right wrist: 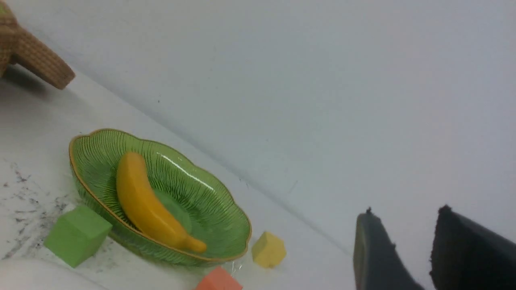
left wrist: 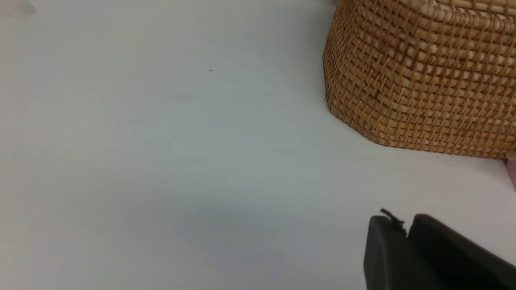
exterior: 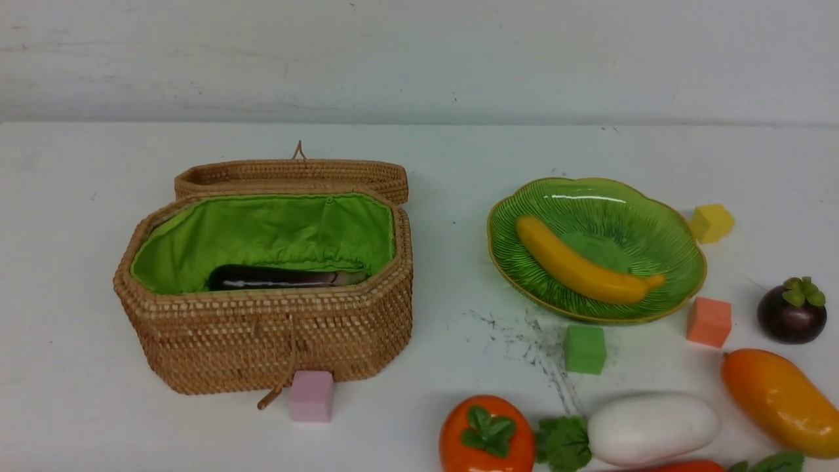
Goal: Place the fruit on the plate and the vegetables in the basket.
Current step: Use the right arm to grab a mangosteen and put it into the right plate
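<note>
Left jaws: clenched together, empty, over bare bench [left wrist: 161,161]; basket [left wrist: 423,80] ahead of them and apart, with the eggplant [exterior: 275,278] lying inside. Right jaws: released, empty; plate [right wrist: 217,217] well ahead of them, with the banana [right wrist: 149,205] lying on it. Mangosteen [exterior: 790,314], mango [exterior: 780,400], persimmon [exterior: 486,436] and radish [exterior: 652,429] lie on the bench outside both; their place relative to the jaws cannot be told.

Left pincer [left wrist: 407,226] with jaws together, empty; right pincer [right wrist: 405,217] with jaws apart, empty.
</note>
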`<state>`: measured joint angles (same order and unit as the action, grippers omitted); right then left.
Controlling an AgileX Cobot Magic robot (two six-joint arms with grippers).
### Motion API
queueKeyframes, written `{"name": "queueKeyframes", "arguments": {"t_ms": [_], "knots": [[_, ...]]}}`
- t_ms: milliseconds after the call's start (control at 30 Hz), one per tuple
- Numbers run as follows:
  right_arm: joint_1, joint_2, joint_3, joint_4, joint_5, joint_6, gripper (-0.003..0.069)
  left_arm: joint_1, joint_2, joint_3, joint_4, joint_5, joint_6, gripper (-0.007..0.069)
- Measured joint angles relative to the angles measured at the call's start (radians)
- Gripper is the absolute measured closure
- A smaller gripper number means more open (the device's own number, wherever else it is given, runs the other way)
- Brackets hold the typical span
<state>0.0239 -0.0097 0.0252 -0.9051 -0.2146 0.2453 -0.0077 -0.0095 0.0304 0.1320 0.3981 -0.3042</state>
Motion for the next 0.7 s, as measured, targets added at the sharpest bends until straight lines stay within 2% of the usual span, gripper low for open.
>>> {"name": "queueKeyframes", "arguments": {"t_ms": [67, 133, 167, 233, 267, 333, 400, 500, 600, 667, 700], "knots": [[0.0, 0.0, 0.0, -0.027, -0.027, 0.016, 0.0417, 0.0, 0.0, 0.0, 0.0, 0.0, 0.0, 0.0551], [0.0, 0.0, 0.0, -0.044, -0.12, 0.111, 0.0417, 0.0, 0.0, 0.0, 0.0, 0.0, 0.0, 0.0548], [0.0, 0.0, 0.0, -0.042, -0.126, 0.12, 0.0417, 0.0, 0.0, 0.0, 0.0, 0.0, 0.0, 0.0548], [0.0, 0.0, 0.0, 0.027, -0.184, 0.259, 0.0417, 0.0, 0.0, 0.0, 0.0, 0.0, 0.0, 0.0546], [0.0, 0.0, 0.0, 0.036, -0.19, 0.286, 0.0417, 0.0, 0.0, 0.0, 0.0, 0.0, 0.0, 0.0545], [0.0, 0.0, -0.027, 0.151, -0.188, 0.431, 0.0417, 0.0, 0.0, 0.0, 0.0, 0.0, 0.0, 0.0543], [0.0, 0.0, -0.064, 0.21, -0.163, 0.5, 0.0417, 0.0, 0.0, 0.0, 0.0, 0.0, 0.0, 0.0543], [0.0, 0.0, -0.197, 0.275, -0.054, 0.585, 0.0417, 0.0, 0.0, 0.0, 0.0, 0.0, 0.0, 0.0543], [0.0, 0.001, -0.317, 0.287, 0.056, 0.64, 0.0417, 0.0, 0.0, 0.0, 0.0, 0.0, 0.0, 0.0543], [0.0, 0.022, -0.423, 0.299, 0.174, 0.677, 0.0417, 0.0, 0.0, 0.0, 0.0, 0.0, 0.0, 0.0543], [0.0, 0.06, -0.493, 0.302, 0.29, 0.689, 0.0417, 0.0, 0.0, 0.0, 0.0, 0.0, 0.0, 0.0543]]}}
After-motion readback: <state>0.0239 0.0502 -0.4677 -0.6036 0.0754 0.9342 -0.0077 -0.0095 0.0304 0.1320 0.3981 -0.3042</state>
